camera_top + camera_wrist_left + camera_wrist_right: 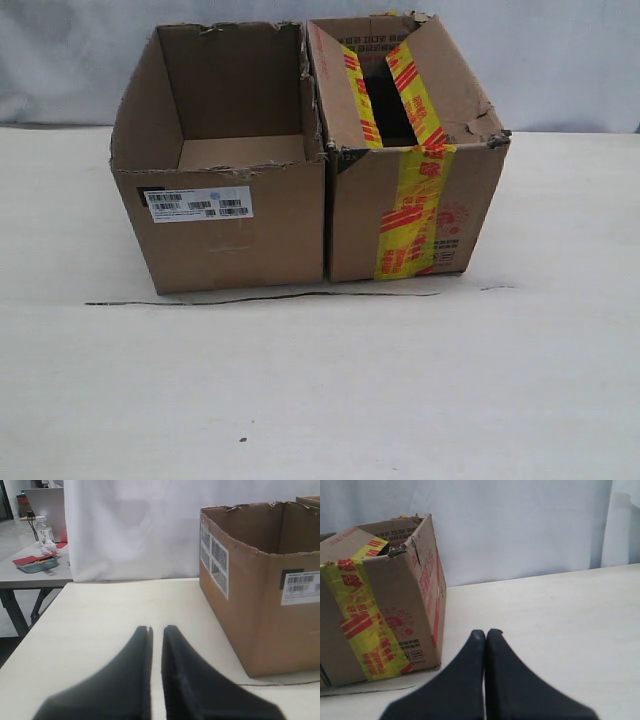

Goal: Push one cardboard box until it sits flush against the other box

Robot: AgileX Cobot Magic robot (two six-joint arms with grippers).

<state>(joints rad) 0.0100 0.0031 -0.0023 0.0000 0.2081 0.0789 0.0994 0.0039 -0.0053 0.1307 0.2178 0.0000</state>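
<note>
Pale table (320, 400), white curtain (570, 60) — cardboard box (360, 215) seemingly touches other box (230, 250).

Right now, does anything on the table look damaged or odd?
Yes. The taped cardboard box is battered, its front top corner torn and crumpled. The other box has ragged top edges. A thin dark line lies on the table before both.

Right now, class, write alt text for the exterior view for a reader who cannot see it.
Two cardboard boxes stand side by side on a pale table, no gap visible between them. The left box is plain with a white barcode label; the right box is battered, wrapped in yellow tape printed red.
</note>
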